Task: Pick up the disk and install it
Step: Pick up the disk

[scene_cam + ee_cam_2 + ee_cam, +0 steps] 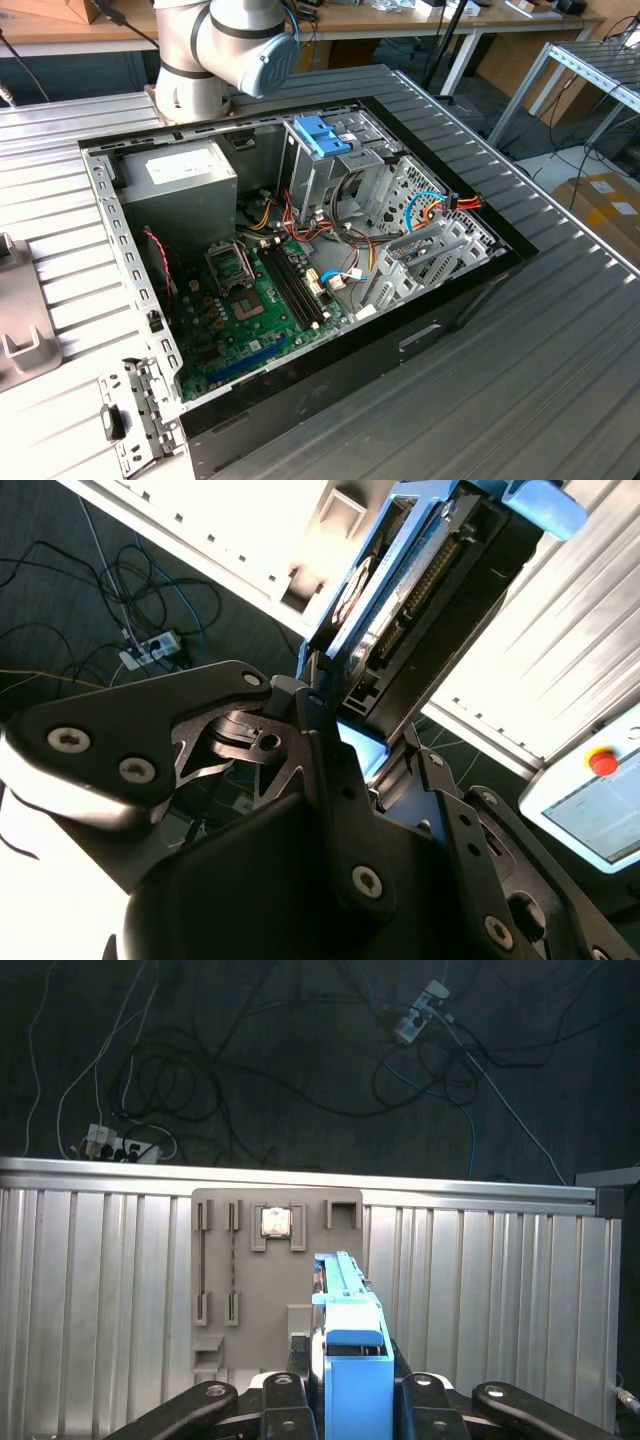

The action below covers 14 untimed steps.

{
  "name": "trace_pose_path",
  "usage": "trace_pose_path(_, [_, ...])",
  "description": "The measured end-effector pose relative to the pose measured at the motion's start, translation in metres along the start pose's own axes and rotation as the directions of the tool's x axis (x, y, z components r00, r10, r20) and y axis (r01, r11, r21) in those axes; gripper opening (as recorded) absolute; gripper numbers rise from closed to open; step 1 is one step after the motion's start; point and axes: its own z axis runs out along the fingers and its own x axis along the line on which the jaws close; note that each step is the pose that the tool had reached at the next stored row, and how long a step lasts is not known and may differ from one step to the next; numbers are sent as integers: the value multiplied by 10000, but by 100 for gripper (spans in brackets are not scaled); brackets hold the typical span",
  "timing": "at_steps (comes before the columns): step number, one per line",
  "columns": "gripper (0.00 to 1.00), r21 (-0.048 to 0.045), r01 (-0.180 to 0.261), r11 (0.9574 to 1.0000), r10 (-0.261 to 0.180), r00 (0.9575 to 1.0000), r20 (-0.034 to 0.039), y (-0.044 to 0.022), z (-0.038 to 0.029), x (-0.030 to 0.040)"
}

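Cables (345,235) are running in red, yellow and blue bundles across the open computer case (460,300), crossing between the motherboard (250,300) and the metal drive cage (400,195). The blue latch (322,135) is sitting on top of a second cage, with the grey power supply (180,185) towards the exterior view's left. The robot arm (215,45) is standing behind the case on the ribbed aluminium table (560,400). In the first wrist view the gripper (350,1396) is hanging over a grey fixture plate (225,1290) carrying a processor chip (275,1222); beyond the table's edge, a power strip (105,1143) is lying among floor wiring. The fingers (285,1392) are pressing in from both sides on the disk (352,1355) (blue rail facing the camera), pinching it edge-on. In the second wrist view the disk (420,590) is showing its connector pins, with a teach pendant (600,800) lying nearby.
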Motion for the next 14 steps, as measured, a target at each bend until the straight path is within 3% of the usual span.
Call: trace_pose_path(14, [37, 1, -1, 10000, 1, 10000, 1, -46, 0, 2])
